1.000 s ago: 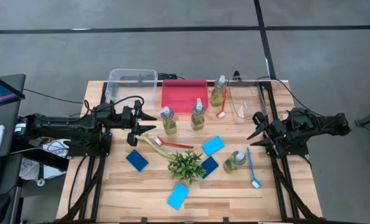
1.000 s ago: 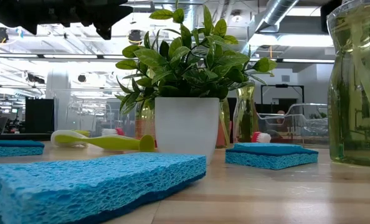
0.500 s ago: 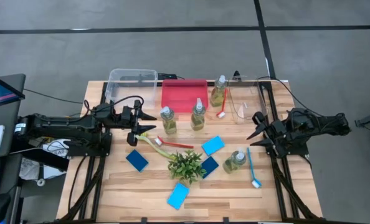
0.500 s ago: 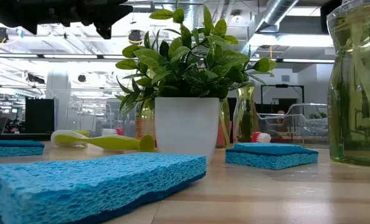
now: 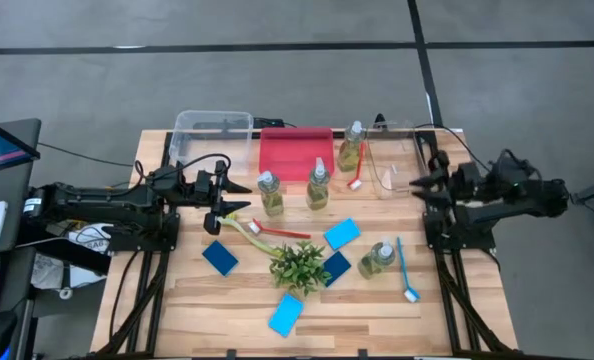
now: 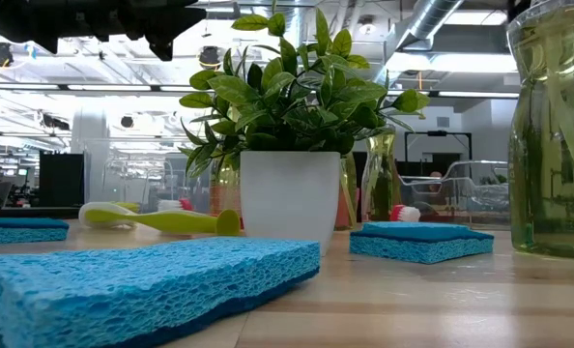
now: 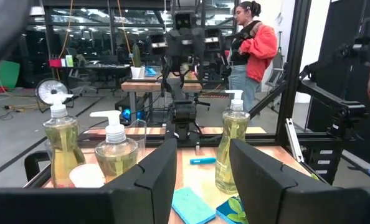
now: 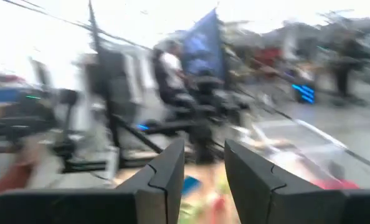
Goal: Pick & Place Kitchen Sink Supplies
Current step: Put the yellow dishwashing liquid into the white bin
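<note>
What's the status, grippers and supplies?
Left gripper open, empty, near the yellow brush. Right gripper open, empty, by the clear bin. Four bottles, brushes, sponges all on the table. Plant mid-table among them.

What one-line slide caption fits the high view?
Both hands, left and right, hover empty over a table strewn with soap bottles, brushes, sponges and a plant.

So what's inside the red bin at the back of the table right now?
Nothing shows inside the red bin from above. A soap bottle stands at its front edge and covers that corner, so that bit cannot be checked.
</note>
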`<state>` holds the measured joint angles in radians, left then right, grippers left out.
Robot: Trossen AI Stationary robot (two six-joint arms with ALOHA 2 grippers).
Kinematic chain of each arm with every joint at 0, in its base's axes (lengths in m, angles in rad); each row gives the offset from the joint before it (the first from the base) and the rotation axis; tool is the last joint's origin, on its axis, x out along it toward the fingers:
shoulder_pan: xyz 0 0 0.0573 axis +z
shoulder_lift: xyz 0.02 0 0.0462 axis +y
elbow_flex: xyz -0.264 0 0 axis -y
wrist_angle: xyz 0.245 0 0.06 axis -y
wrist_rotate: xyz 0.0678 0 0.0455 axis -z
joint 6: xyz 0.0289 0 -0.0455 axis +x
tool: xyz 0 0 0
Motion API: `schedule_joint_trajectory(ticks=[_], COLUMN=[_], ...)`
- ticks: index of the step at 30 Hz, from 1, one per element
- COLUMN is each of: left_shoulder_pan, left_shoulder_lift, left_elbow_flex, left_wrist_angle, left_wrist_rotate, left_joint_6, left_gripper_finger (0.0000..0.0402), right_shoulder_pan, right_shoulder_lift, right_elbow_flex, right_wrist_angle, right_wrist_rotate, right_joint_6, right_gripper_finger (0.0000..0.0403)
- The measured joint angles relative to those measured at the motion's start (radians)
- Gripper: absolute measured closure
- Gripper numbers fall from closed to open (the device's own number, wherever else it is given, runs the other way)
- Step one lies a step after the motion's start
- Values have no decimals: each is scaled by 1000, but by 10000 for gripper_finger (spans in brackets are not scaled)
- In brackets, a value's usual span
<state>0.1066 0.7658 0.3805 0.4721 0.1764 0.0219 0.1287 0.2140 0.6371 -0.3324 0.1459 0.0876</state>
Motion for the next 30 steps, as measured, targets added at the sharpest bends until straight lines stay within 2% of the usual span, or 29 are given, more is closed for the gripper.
schedule_joint_trajectory(ticks=[3, 6, 11, 15, 30], left_shoulder_pan=[0, 0, 0, 0, 0], left_shoulder_lift=[0, 0, 0, 0, 0], left_elbow_flex=[0, 0, 0, 0, 0], left_wrist_angle=[0, 0, 0, 0, 0], left_wrist_rotate=[0, 0, 0, 0, 0], left_joint_6=[0, 0, 0, 0, -4], left_gripper_finger=[252, 252, 252, 252, 252], right_shoulder_pan=[0, 0, 2, 2, 2], right_shoulder_lift=[58, 124, 206, 243, 303], right_elbow_flex=[111, 201, 243, 221, 207], right_wrist_angle=[-218, -431, -642, -648, -649], right_wrist_rotate=[79, 111, 50, -10, -70], right_joint_6=[40, 171, 333, 384, 411], right_gripper_finger=[294, 294, 294, 294, 294])
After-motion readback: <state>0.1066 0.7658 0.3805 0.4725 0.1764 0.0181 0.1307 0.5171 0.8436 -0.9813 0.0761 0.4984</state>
